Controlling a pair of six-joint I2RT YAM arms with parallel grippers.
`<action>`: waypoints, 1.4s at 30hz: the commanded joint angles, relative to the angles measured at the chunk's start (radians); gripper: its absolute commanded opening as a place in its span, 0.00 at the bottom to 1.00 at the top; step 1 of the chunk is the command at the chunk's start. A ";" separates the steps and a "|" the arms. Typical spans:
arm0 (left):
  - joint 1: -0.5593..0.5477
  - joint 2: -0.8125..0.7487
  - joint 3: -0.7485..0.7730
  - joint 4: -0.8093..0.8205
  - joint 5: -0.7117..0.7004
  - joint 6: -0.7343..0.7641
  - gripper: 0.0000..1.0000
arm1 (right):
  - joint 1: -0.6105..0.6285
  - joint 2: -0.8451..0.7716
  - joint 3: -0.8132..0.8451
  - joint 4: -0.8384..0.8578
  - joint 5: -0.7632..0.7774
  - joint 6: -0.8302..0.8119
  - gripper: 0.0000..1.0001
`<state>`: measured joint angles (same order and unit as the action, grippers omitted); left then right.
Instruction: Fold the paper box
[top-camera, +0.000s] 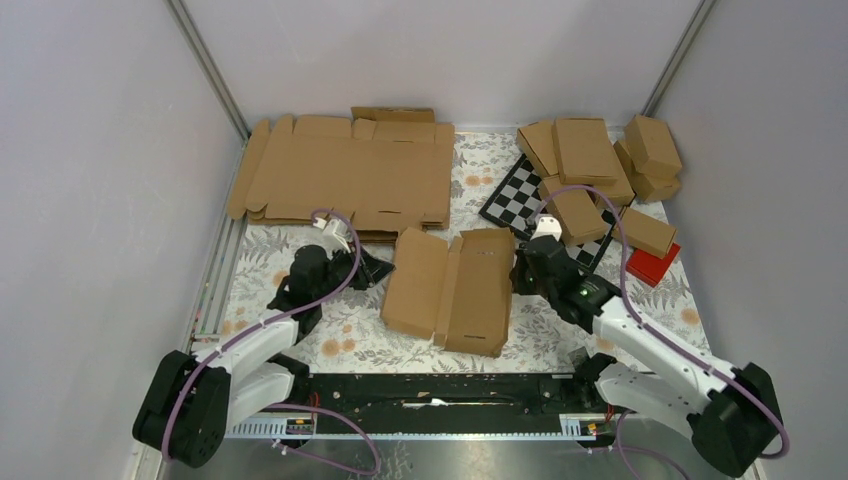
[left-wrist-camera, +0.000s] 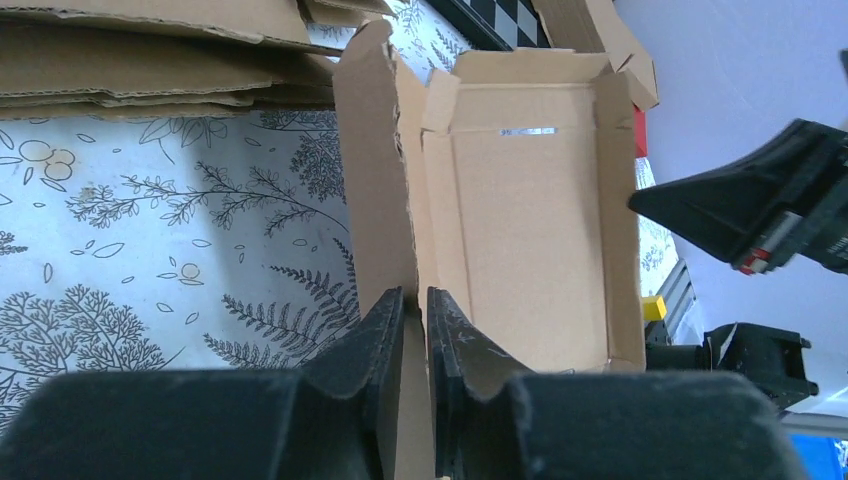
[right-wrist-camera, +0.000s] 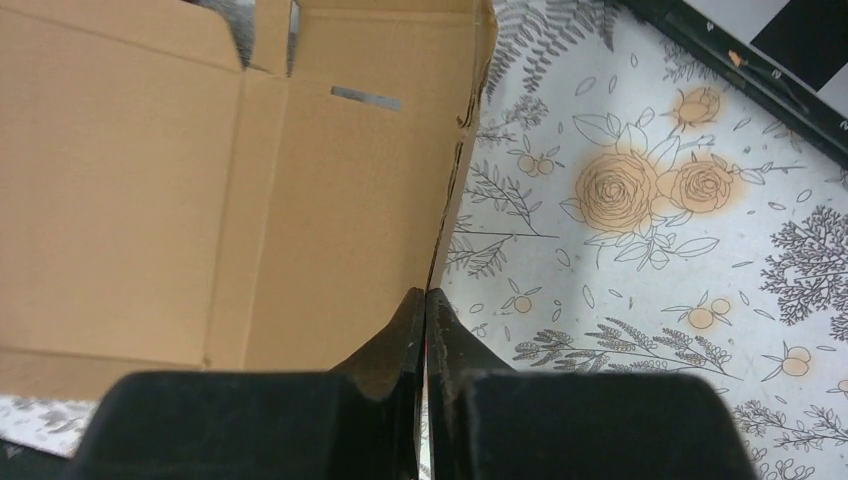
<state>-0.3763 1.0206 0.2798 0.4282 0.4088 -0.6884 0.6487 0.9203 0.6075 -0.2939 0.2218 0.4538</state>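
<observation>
Pinching opposite side flaps of the mid-frame box (top-camera: 447, 288): left end effector (left-wrist-camera: 415, 300), right end effector (right-wrist-camera: 427, 300); cardboard seems light, crease-prone.

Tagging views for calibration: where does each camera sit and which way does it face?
Top external: above, behind the bases, looking down at the box; left arm and right arm show.
Left wrist: on the left arm, facing right across the box; left end effector pinches its flap.
Right wrist: on the right arm, facing the box's right edge; right end effector pinches it.
Shared: all see the box; left wrist also shows the right arm.
</observation>
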 joint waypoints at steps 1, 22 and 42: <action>-0.001 -0.019 0.036 -0.003 0.051 -0.001 0.14 | 0.007 0.098 0.008 0.047 0.051 0.059 0.08; 0.000 0.058 0.130 -0.363 -0.144 0.006 0.67 | 0.008 0.224 -0.055 -0.037 0.100 0.283 0.65; -0.007 0.114 0.183 -0.345 0.019 -0.023 0.58 | 0.005 0.212 -0.057 -0.065 0.048 0.298 0.40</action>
<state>-0.3820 1.1843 0.4057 0.1467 0.4843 -0.7372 0.6487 1.1469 0.5354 -0.3504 0.2493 0.7639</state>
